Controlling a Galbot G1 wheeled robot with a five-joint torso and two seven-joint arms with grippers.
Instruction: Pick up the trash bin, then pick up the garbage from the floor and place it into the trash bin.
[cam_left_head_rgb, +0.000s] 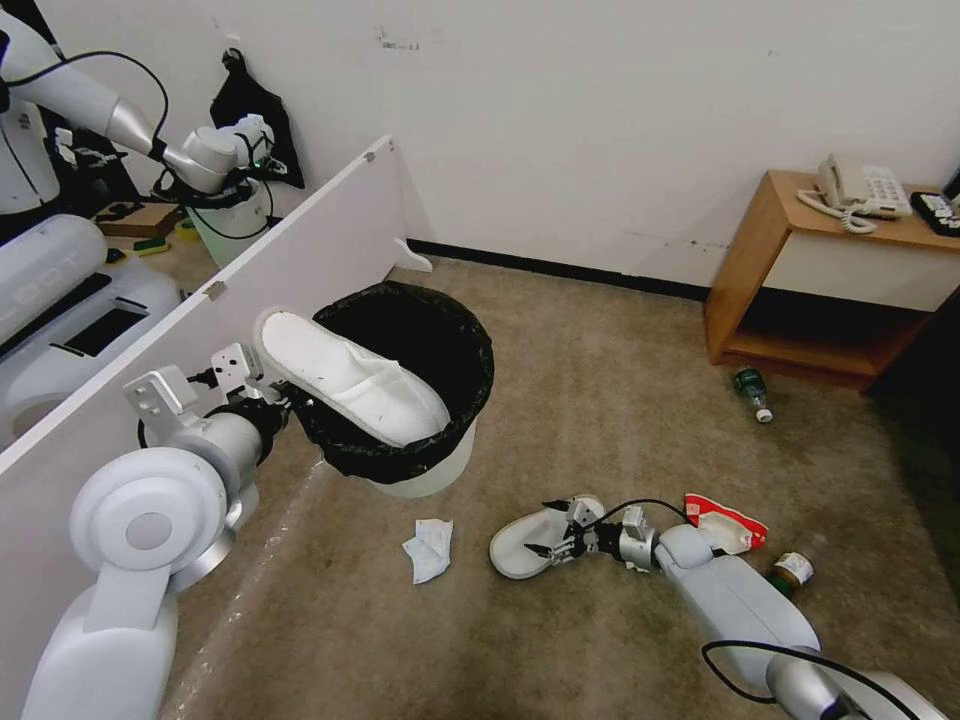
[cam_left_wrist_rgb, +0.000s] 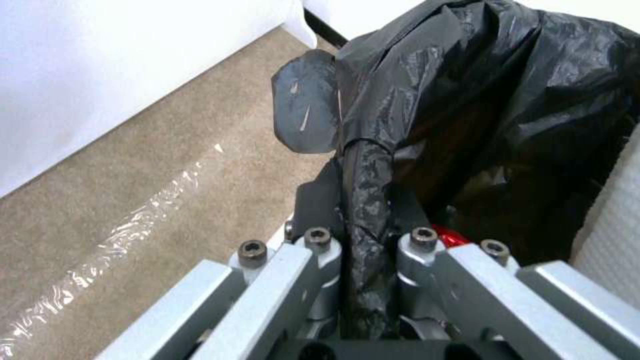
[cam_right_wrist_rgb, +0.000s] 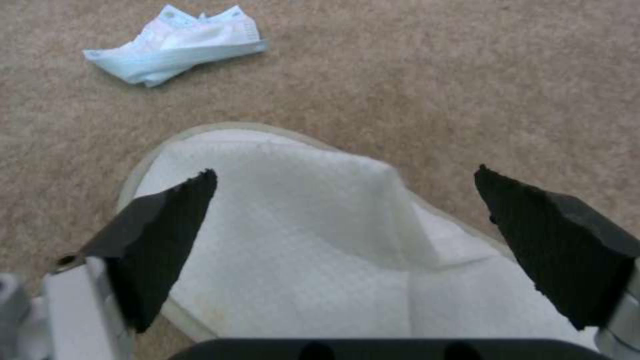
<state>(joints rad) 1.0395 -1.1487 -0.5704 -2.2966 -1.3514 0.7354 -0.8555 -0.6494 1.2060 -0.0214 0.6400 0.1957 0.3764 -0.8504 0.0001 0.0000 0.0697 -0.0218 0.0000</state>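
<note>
Left claw (cam_left_wrist_rgb: 353, 260) clenched on the trash bin (cam_left_head_rgb: 420, 470) rim, bin held off the floor; right claw (cam_right_wrist_rgb: 347, 240) released, straddling a slipper (cam_right_wrist_rgb: 313, 260) on the floor.

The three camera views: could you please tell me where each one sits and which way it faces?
Head view: from the robot's head, looking forward and down at the carpet; both arms show, the left end effector at the trash bin, the right end effector over a slipper.
Left wrist view: on the left wrist, facing the bin's black bag, its fingers clamped on the rim.
Right wrist view: on the right wrist, facing down between open fingers at the slipper and a face mask.
Shared: head and right wrist views both show that slipper.
</note>
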